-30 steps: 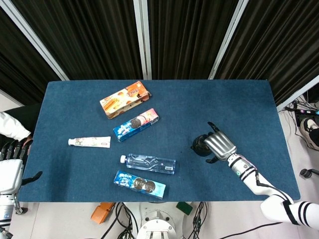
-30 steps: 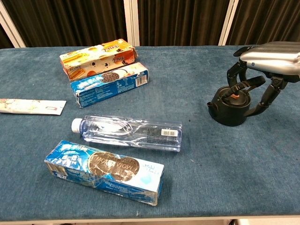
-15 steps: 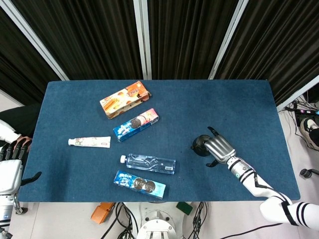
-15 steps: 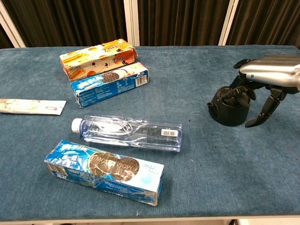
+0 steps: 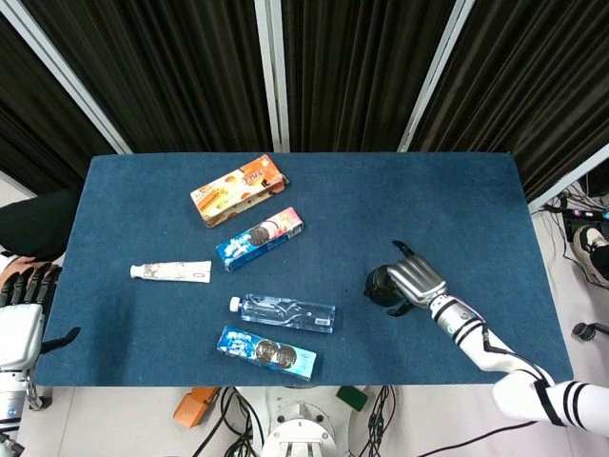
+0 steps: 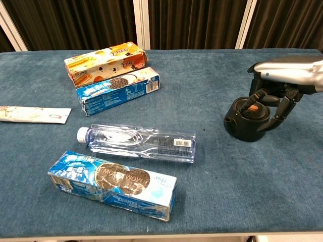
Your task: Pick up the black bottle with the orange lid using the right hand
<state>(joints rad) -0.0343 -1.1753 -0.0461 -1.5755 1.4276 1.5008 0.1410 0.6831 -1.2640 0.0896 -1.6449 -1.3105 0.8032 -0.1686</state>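
One black bottle [image 6: 247, 123] upright directly beneath the right hand [image 6: 282, 83], curled fingers [image 6: 279, 112] wrapped around its sides.

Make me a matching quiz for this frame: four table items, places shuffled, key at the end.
Items:
1. black bottle
2. clear water bottle
3. toothpaste tube
4. orange snack box

Places:
A. far side of the table, behind the blue cookie box
B. under the right hand
C. lying between the two blue cookie boxes
D. nearest the table's left edge

Pairs: 1-B, 2-C, 3-D, 4-A
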